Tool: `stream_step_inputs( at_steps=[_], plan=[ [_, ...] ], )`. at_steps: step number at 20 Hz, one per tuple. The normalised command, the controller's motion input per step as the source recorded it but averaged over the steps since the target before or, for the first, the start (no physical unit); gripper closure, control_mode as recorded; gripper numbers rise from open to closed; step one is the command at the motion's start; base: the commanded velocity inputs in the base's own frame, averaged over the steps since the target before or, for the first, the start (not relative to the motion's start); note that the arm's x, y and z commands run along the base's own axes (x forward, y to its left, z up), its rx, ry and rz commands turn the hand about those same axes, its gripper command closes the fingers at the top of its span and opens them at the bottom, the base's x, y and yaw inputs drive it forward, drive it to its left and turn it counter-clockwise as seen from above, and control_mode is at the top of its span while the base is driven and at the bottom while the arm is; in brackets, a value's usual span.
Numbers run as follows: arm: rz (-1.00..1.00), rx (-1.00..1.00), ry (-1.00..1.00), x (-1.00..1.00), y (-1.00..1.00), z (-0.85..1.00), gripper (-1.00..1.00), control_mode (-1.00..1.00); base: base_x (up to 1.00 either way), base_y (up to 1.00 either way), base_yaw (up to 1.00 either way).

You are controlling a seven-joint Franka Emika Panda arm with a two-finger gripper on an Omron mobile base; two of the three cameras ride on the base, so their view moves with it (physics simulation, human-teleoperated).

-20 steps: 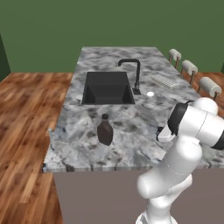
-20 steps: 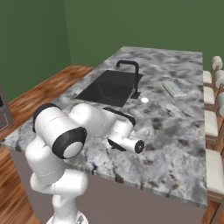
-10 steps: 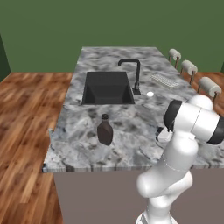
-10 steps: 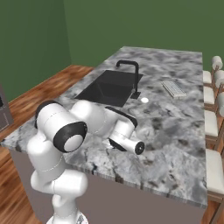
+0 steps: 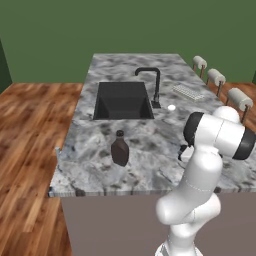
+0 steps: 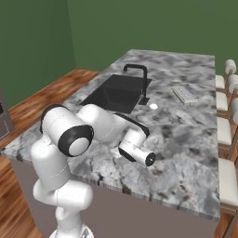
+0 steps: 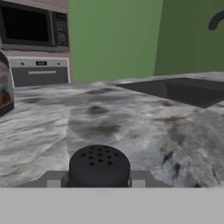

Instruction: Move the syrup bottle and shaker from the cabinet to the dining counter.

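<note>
**Shaker down at the counter, release pending**

I read this as the tail end of the second delivery. The syrup bottle (image 5: 120,149) stands upright on the dining counter (image 5: 125,65), near the front edge and just in front of the black sink (image 5: 122,100), so that half of the job looks done. In the hand view the same bottle shows at the far left edge (image 7: 5,83), well apart from where I am working.

The shaker (image 7: 99,166) sits right in front of the hand camera, its perforated black top facing me, between the gripper (image 7: 99,180) fingers, which are drawn in narrow against its sides. It appears low over the marbled stone; whether its base is actually touching the surface I cannot tell from here. From the right base view the hand (image 6: 135,149) is folded down over the near part of the counter, right of the bottle's side of the island, with the faucet (image 6: 138,76) and sink further off.

My judgement: the step in hand is setting the shaker down. Next I need to confirm it is seated flat, spread the fingers enough to clear its sides, then draw the hand straight back and up so the fingertips do not drag or tip such a small, light piece. The bottle is far enough left that it should not be in the way.
</note>
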Motion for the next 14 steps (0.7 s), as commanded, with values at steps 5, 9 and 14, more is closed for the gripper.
stream_step_inputs(
  at_steps=[5,9,14],
  plan=[
    [0.0,0.0,0.0,-0.09,0.0,0.0,-1.0,-1.0,0.0,0.0,0.0],
    [0.0,0.0,0.0,-0.12,0.0,0.0,-1.0,-1.0,0.0,0.0,0.0],
    [0.0,0.0,0.0,-0.18,0.0,0.0,-1.0,-1.0,0.0,0.0,0.0]
  ],
)
